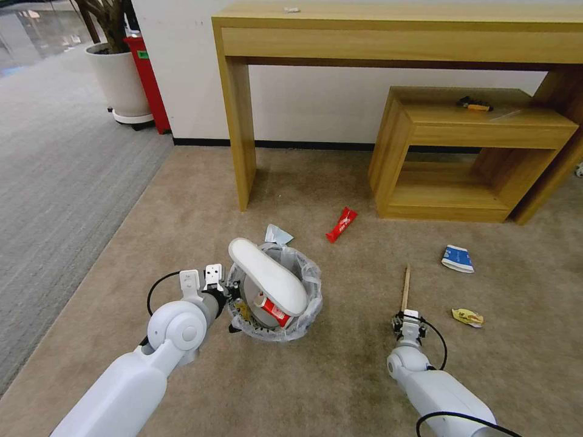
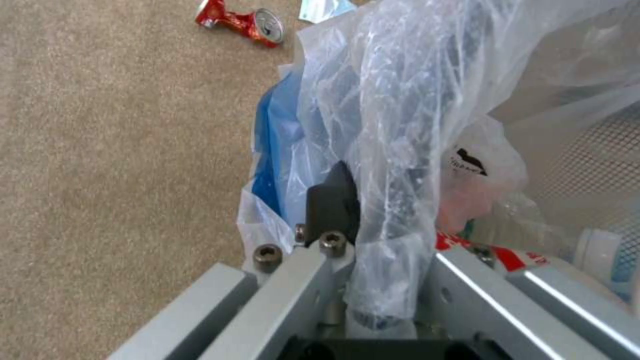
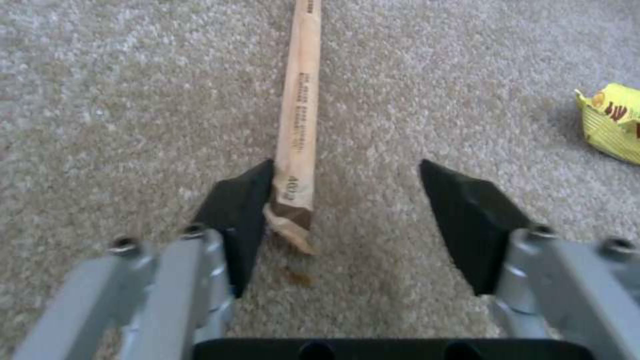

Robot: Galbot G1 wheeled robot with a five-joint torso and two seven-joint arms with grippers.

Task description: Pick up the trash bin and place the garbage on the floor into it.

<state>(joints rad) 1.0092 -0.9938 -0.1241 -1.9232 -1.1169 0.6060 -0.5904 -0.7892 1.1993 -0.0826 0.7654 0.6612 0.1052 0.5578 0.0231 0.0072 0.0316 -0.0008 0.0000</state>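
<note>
Both arms are glossy white shells, rounded and thick, each ending in a ball-like wrist joint with a small round dimple on its side. A thin black cable loops out beside each wrist. The left gripper (image 1: 234,291) carries pale square plates with small dark marks on top. Seen close, the right gripper (image 3: 347,220) is brushed grey metal bars — hex-socket screws at the knuckles — tipped with matte black wedge-shaped fingers (image 3: 470,220) on a black base.
</note>
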